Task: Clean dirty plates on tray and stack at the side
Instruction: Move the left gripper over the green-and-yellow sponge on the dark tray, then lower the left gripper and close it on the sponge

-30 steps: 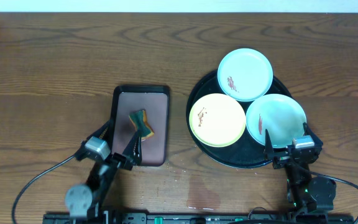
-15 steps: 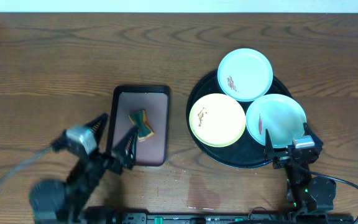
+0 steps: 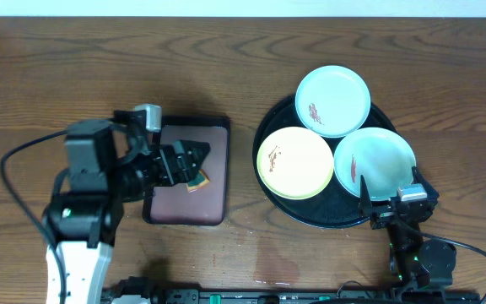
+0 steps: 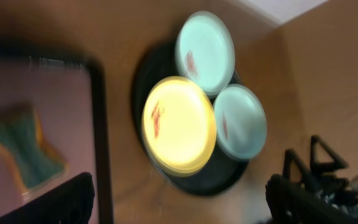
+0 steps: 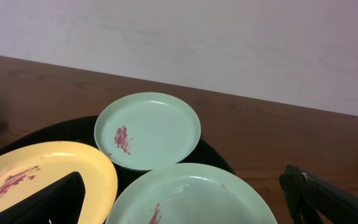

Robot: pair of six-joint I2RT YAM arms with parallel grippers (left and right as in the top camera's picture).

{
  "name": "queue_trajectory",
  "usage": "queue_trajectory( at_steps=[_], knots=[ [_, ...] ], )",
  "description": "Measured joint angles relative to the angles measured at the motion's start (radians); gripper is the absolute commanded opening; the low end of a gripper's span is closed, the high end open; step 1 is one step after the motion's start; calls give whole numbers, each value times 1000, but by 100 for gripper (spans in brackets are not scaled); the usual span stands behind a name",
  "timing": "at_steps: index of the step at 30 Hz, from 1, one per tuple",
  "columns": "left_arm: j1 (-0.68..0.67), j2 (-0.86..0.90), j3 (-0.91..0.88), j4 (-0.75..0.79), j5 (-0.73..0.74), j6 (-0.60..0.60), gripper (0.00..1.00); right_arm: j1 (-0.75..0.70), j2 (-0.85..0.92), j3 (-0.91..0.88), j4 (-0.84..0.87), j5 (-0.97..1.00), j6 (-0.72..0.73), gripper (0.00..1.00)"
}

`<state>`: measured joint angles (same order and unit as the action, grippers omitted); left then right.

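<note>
Three dirty plates lie on the round black tray point(image 3: 326, 222): a mint plate point(image 3: 333, 100) at the back, a yellow plate point(image 3: 295, 163) front left, a second mint plate point(image 3: 375, 163) front right. Each has reddish smears. My left gripper point(image 3: 186, 161) is open and empty, raised over the maroon tray, left of the plates. Its wrist view shows the yellow plate point(image 4: 179, 124), both mint plates point(image 4: 205, 53) point(image 4: 240, 121) and the black tray point(image 4: 197, 185). My right gripper point(image 3: 391, 207) is open and empty at the near edge of the front-right mint plate point(image 5: 191, 196).
A small maroon tray point(image 3: 175, 203) with a black rim sits left of the black tray. A green and orange sponge point(image 3: 197, 179) lies on it, partly under my left gripper. Bare brown tabletop point(image 3: 99, 76) spreads to the back and left.
My left arm has turned and shifted a little over the maroon tray, above the sponge. The right arm and the plates have not moved.
</note>
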<state>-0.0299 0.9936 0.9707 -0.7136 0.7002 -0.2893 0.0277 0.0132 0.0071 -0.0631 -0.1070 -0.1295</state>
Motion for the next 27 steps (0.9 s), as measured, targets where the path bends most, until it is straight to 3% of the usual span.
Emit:
queue_trajectory(
  at_steps=[7, 9, 10, 11, 19, 27],
  knots=[
    [-203, 179, 216, -328, -503, -169, 89, 0, 0, 0, 0, 0, 0, 99],
    [-232, 232, 258, -329, -618, -223, 89, 0, 0, 0, 0, 0, 0, 99],
    [-239, 254, 267, -317, -655, -241, 98, 0, 0, 0, 0, 0, 0, 99],
    [-243, 275, 271, -306, -681, -253, 98, 0, 0, 0, 0, 0, 0, 99],
    [-247, 424, 272, -282, -742, -320, 98, 0, 0, 0, 0, 1, 0, 99],
    [-247, 607, 258, -290, -666, -338, 98, 0, 0, 0, 0, 0, 0, 99]
  ],
)
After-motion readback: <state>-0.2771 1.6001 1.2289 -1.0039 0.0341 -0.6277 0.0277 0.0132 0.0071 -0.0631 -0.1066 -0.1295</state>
